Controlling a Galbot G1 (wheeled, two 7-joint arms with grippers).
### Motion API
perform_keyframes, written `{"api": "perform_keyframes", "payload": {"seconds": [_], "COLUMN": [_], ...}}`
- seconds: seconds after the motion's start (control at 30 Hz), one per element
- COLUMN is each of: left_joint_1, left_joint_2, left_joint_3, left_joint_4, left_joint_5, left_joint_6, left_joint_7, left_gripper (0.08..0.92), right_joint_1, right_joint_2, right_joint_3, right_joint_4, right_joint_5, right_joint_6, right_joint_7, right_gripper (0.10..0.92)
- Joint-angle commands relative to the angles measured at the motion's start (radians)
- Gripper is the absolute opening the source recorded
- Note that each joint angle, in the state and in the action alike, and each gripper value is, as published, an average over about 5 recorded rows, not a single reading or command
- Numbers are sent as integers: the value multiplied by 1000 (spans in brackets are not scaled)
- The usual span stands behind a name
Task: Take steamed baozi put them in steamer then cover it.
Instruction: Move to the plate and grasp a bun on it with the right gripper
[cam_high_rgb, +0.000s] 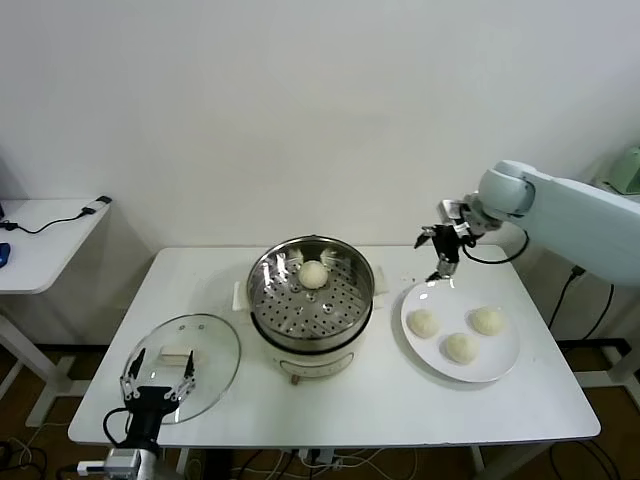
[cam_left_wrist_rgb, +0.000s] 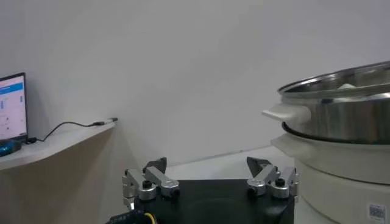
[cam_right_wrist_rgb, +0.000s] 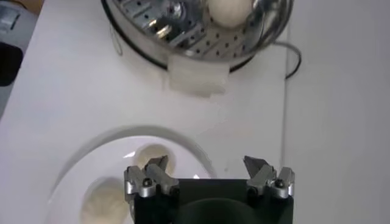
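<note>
**Steamer station: one bun loaded, three on plate, lid off**

- Steamer (cam_high_rgb: 311, 310): set at the middle of the white table (cam_high_rgb: 400, 400); uncovered. One baozi (cam_high_rgb: 314, 275) is seated on the perforated tray, toward the far side.
- Remaining baozi (cam_high_rgb: 461, 347): three are held on the white plate (cam_high_rgb: 505, 360), just right of the steamer.
- Cover (cam_high_rgb: 195, 362): laid flat on the table left of the steamer, handle upward.
- Right gripper (cam_high_rgb: 441, 262): raised above the plate's far edge, jaws spread, nothing held.
- Left gripper (cam_high_rgb: 158, 370): parked low by the table's near-left edge, over the cover, jaws spread, nothing held.
</note>
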Motion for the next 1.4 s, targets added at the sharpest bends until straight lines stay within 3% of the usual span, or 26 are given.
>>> {"api": "perform_keyframes", "payload": {"seconds": [0.03, 0.73, 1.4], "left_joint_1": [4, 4, 6], "left_joint_2": [-2, -4, -6], "left_joint_3": [-2, -6, -7], "left_joint_4": [7, 22, 23], "left_joint_5": [2, 6, 7], "left_joint_6": [-1, -2, -5], "left_joint_7": [0, -2, -4], "left_gripper": [823, 823, 823], "right_joint_1": [-249, -390, -365], "right_joint_2": [4, 195, 230], "right_joint_3": [162, 311, 312], "right_joint_4": [-134, -320, -381], "right_joint_5": [-151, -234, -248], "right_joint_6": [-36, 38, 75], "right_joint_7": [-51, -43, -64], "right_gripper": [823, 823, 811]}}
